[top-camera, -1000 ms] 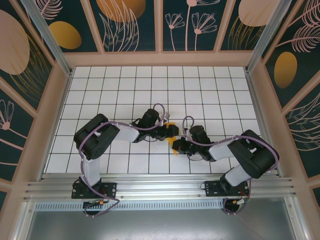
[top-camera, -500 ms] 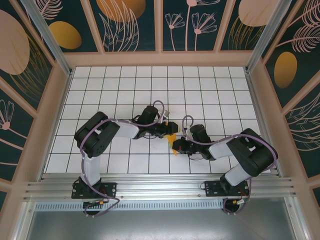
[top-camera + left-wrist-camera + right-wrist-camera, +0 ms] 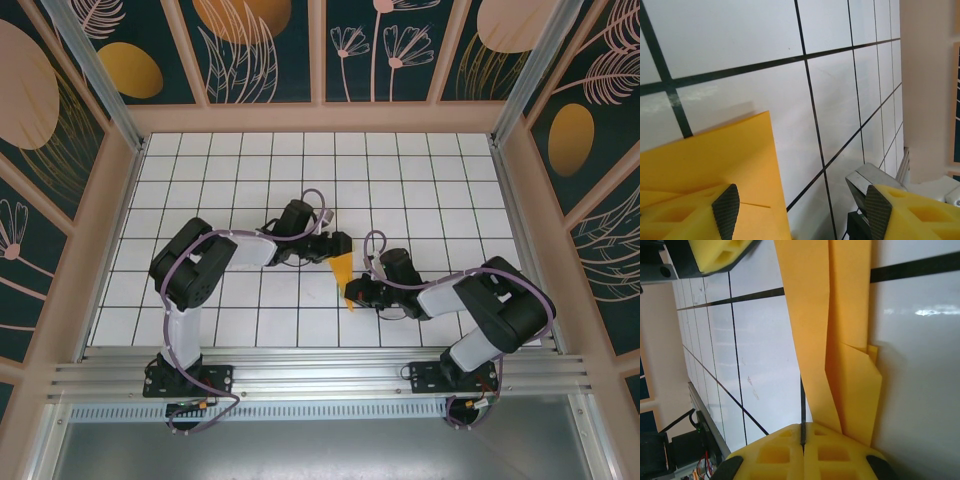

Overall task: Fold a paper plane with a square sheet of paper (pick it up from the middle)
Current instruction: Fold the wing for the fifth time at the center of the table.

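**Top external view: paper plane (image 3: 343, 272) clamped by the right gripper (image 3: 353, 293), left gripper (image 3: 338, 244) released**

Top external view. The 2 arms are seen reaching inward over the white grid table (image 3: 420, 170), with their grippers brought close together near the middle of the front rows of tiles. The paper plane, a narrow piece of folded orange-yellow paper, is found between the 2 grippers. It is widest at its far end, by the left gripper, and it tapers toward the right gripper's tip. The left gripper is placed just beyond the wide end.

Left wrist view. The left gripper (image 3: 799, 212) is shown released. Its 2 yellow fingers (image 3: 725, 212) with dark pads are held wide apart, and bare white tile is seen between them. A flat corner of the orange-yellow paper (image 3: 715, 155) is seen beyond the left-hand finger, partly in the gap. Whether that finger touches it cannot be told.

Right wrist view. The right gripper (image 3: 802, 452) is shown clenched, its 2 yellow fingers pressed together along a thin seam. The folded paper (image 3: 840, 315) is seen running away from the fingertips across the tiles, with several layers overlapped along a long crease. Its near end is held at the closed fingertips. A yellow finger (image 3: 715, 252) of the left gripper is seen at the top-left corner, apart from the paper.
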